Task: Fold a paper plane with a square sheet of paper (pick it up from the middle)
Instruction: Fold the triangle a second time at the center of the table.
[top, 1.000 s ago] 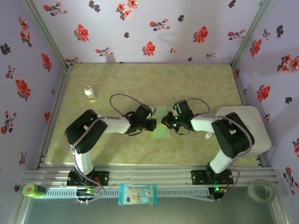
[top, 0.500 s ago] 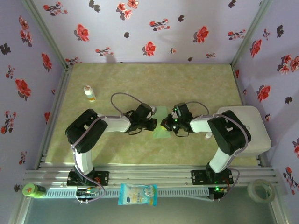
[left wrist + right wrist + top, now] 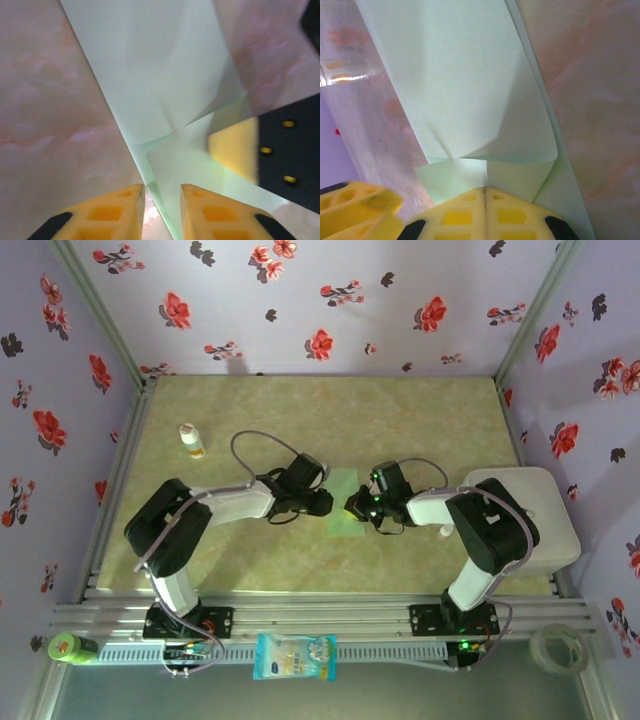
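Floral-walled booth, marbled worktop (image 3: 420,420): square sheet of paper (image 3: 344,485) lies mid-worktop btw both hands, 1 flap folded over. Right hand (image 3: 485,192) pressed together, tips on the fold; left hand (image 3: 162,200) slightly spread astride sheet's edge. Prob. mid-crease; next needs flap pressed flat w/o shifting.

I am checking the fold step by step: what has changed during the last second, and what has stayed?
The left gripper opened its jaws slightly around the edge of the sheet of paper, and the left arm's elbow swung outward. The right gripper stays shut on the sheet, which has not shifted.
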